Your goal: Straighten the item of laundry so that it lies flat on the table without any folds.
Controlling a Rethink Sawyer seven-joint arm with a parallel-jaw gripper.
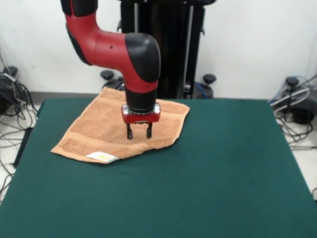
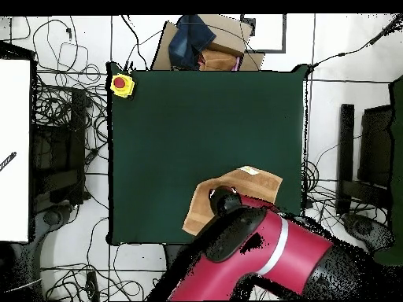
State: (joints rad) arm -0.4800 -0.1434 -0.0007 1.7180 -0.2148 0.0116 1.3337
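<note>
- table (image 1: 223, 173): dark green cover, spreads well beyond the claw on every side; in the front view most of the bare green lies nearer the camera than the claw and to its right
- arm (image 1: 114, 47): red and black, comes down from the top left of the front view, bends at a black elbow and drops straight down to the claw; in the overhead view it hides the claw and part of the cloth
- towel (image 1: 99, 129): peach-orange terry, directly under the claw and spread out around it, more of it to the claw's left in the front view; near the table's far edge; lies mostly flat, outline skewed rather than square; woven band visible running across it beside the claw; the part behind the claw is hidden by the arm
- claw (image 1: 139, 131): two short black fingers (image 1: 130, 132) pointing down below a red and silver wrist block; wide gap between them, nothing held; tips right at the towel surface, contact or not I cannot tell
- label (image 1: 102, 157): small, white, at the towel's near edge, below and left of the claw in the front view
- yellow box with red button (image 2: 121, 84): at a table corner in the overhead view, well apart from the claw
</note>
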